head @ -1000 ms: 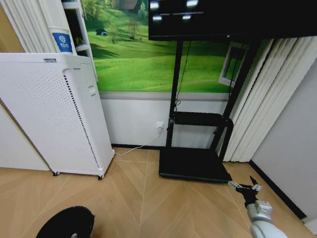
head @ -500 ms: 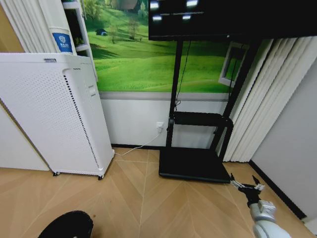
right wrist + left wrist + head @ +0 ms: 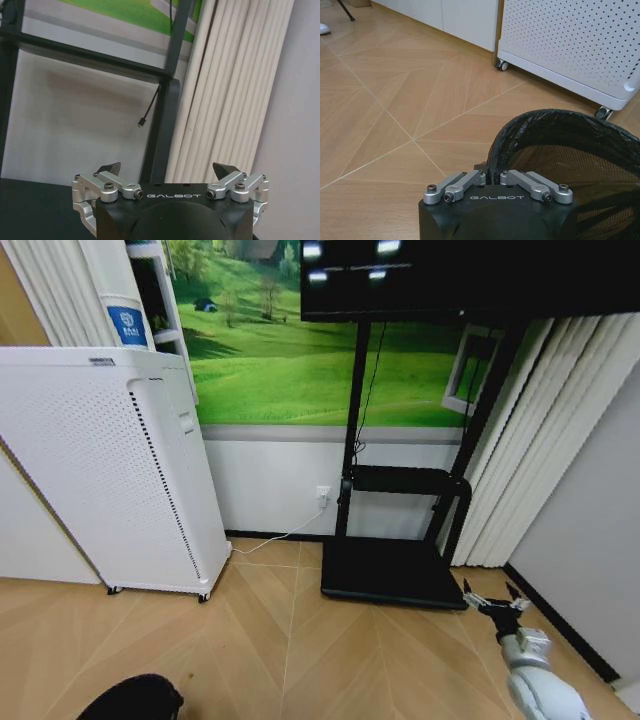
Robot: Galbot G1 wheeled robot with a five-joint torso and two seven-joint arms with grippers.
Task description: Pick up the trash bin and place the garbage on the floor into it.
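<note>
Wooden floor (image 3: 300, 640): left gripper (image 3: 490, 176) clamps trash bin (image 3: 560, 150) rim (right gripper (image 3: 495, 598) spread).

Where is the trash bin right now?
The trash bin is clamped at its rim by the left end effector, low on the robot's left, near the white perforated appliance.
</note>
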